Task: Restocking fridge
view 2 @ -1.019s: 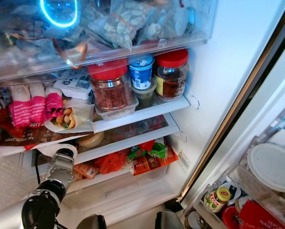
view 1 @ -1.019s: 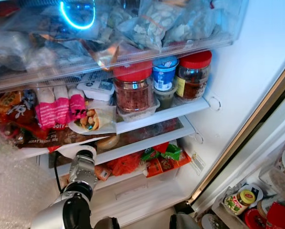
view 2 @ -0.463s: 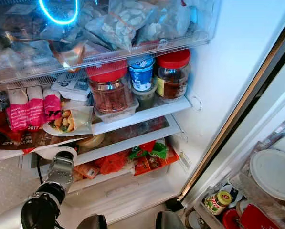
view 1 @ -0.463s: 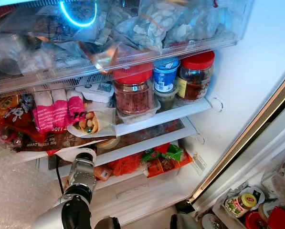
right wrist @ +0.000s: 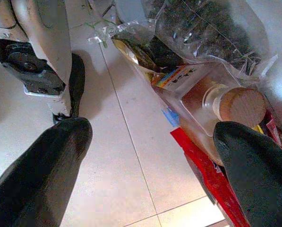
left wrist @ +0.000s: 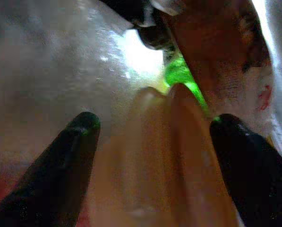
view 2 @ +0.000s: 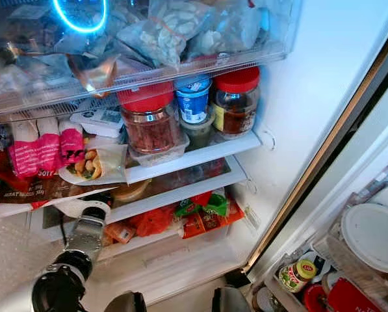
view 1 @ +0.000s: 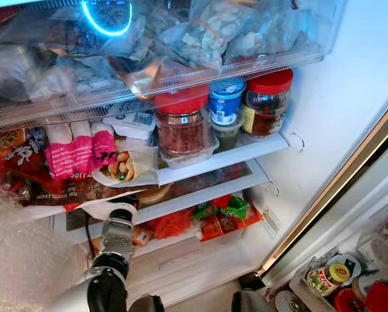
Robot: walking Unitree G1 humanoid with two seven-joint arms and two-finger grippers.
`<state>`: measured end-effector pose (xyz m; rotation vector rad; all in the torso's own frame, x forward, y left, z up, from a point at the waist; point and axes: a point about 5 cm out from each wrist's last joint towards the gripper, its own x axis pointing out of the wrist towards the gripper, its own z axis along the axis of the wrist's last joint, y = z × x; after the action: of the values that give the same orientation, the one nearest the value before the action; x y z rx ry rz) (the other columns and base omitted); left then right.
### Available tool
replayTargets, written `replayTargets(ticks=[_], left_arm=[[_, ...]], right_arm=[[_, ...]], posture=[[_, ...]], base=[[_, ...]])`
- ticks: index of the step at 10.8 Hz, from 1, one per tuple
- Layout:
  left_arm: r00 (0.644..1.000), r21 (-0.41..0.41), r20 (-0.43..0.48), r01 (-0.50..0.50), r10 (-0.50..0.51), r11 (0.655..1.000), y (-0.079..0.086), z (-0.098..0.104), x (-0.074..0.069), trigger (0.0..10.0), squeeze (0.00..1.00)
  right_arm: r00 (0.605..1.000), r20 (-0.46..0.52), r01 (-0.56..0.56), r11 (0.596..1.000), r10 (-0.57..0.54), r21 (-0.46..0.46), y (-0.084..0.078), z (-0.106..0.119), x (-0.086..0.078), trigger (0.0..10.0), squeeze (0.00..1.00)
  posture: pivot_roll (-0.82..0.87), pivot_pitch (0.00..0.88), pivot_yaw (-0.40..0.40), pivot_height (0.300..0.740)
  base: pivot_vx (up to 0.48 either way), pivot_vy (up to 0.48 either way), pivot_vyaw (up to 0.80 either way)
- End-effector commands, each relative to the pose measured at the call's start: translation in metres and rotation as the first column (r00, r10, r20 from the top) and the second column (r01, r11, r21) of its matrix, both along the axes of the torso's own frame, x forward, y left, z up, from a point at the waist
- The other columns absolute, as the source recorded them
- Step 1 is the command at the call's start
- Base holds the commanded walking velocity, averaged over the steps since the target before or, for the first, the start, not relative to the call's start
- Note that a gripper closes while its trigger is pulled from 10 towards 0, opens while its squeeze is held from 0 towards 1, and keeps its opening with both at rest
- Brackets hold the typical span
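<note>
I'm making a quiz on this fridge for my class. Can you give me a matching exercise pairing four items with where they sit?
Things:
1. blue yogurt cup
2. pink packets
3. green snack bags
4. yellow-lidded jar

Places:
A. in the door rack at lower right
B. between two red-lidded jars on the shelf
C. on the low shelf, beside orange packs
D. at the left of the jar shelf

Pairs: 1-B, 2-D, 3-C, 4-A

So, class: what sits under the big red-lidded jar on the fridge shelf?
The red-lidded jar stands in a clear plastic tray on the white shelf. What lies in the tray beneath it is hidden.
</note>
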<state>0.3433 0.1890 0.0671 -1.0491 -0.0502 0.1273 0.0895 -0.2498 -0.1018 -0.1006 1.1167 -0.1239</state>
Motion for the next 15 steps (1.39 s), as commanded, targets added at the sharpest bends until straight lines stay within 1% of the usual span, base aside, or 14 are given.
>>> replayTargets(ticks=[1,2,3,4,6,7,8,9,10,11,12,13,14,15], left_arm=[[1.000,0.004,0.014,0.023,-0.023,1.000,0.000,-0.002,-0.003,10.0,1.00],[0.999,0.026,0.025,0.037,-0.037,0.999,-0.001,-0.002,-0.004,10.0,0.00],[0.997,0.056,0.043,0.061,-0.063,0.997,-0.001,-0.005,-0.009,10.0,0.00],[0.996,0.102,0.039,0.070,-0.074,0.992,0.001,-0.008,-0.014,10.0,0.00],[0.993,0.154,0.061,0.086,-0.096,0.984,0.004,-0.008,-0.026,10.0,0.00],[0.991,0.195,0.072,0.094,-0.110,0.976,0.006,-0.007,-0.033,10.0,0.00],[0.991,0.226,0.071,0.097,-0.116,0.969,0.008,-0.006,-0.036,10.0,0.00],[0.989,0.286,0.068,0.105,-0.129,0.952,0.009,-0.002,-0.042,10.0,0.00],[0.987,0.380,0.047,0.123,-0.152,0.917,0.010,0.000,-0.048,10.0,0.00],[0.985,0.477,0.018,0.143,-0.173,0.867,0.011,0.002,-0.054,10.0,0.00],[0.976,0.633,-0.031,0.184,-0.213,0.752,0.011,0.001,-0.063,10.0,0.00],[0.971,0.733,-0.071,0.206,-0.228,0.649,0.012,-0.001,-0.071,10.0,0.00],[0.980,0.784,-0.088,0.179,-0.180,0.594,0.016,-0.002,-0.077,10.0,0.00],[0.987,0.802,-0.086,0.150,-0.138,0.579,0.019,-0.002,-0.083,10.0,0.00]], right_arm=[[1.000,0.004,0.012,1.000,-0.012,-0.010,-0.003,0.001,-0.001,10.0,0.00],[1.000,0.005,0.012,1.000,-0.012,-0.011,-0.003,0.001,-0.001,10.0,0.00],[1.000,0.007,0.011,1.000,-0.011,-0.011,-0.003,0.001,0.000,10.0,0.00],[1.000,0.011,0.011,1.000,-0.011,-0.009,-0.003,0.001,0.001,10.0,0.00],[1.000,0.017,0.010,1.000,-0.010,-0.007,-0.002,0.001,0.003,10.0,0.00],[1.000,0.019,0.011,1.000,-0.011,-0.005,-0.002,0.001,0.003,10.0,0.00],[1.000,0.020,0.013,1.000,-0.013,-0.004,-0.002,0.001,0.003,10.0,0.00],[1.000,0.020,0.016,1.000,-0.016,-0.004,-0.001,0.001,0.003,10.0,0.00],[1.000,0.018,0.016,1.000,-0.016,-0.004,-0.001,0.001,0.003,10.0,0.00],[1.000,0.015,0.018,1.000,-0.018,-0.006,-0.001,0.001,0.002,10.0,0.00],[1.000,0.011,0.025,1.000,-0.025,-0.007,-0.001,0.001,0.002,10.0,0.00],[1.000,0.011,0.027,1.000,-0.027,-0.005,0.000,0.000,0.002,10.0,0.00],[1.000,0.015,0.026,1.000,-0.026,0.002,0.002,0.000,0.003,10.0,0.00],[0.999,0.019,0.026,1.000,-0.026,0.006,0.004,0.000,0.003,10.0,0.00]], posture=[[-0.22,0.099,-0.003,0.640],[-0.22,0.096,-0.004,0.640],[-0.21,0.091,-0.003,0.640],[-0.21,0.089,-0.002,0.640],[-0.20,0.084,0.001,0.640],[-0.20,0.080,0.005,0.640],[-0.20,0.080,0.005,0.640],[-0.19,0.072,0.011,0.640],[-0.19,0.068,0.013,0.640],[-0.17,0.059,0.018,0.640],[-0.16,0.048,0.025,0.640],[-0.15,0.032,0.035,0.640],[-0.15,0.021,0.043,0.640],[-0.15,0.010,0.050,0.640]], base=[[0.000,0.000,0.00],[0.000,0.000,0.00],[0.000,0.000,0.00],[0.000,0.000,0.00],[0.000,0.000,0.00],[0.000,0.000,0.00],[0.000,0.000,0.00],[0.000,0.000,0.00],[0.000,0.000,0.00],[0.000,0.000,0.00],[0.000,0.000,0.00],[0.000,0.000,0.00],[0.000,0.000,0.00],[0.000,0.000,0.00]])
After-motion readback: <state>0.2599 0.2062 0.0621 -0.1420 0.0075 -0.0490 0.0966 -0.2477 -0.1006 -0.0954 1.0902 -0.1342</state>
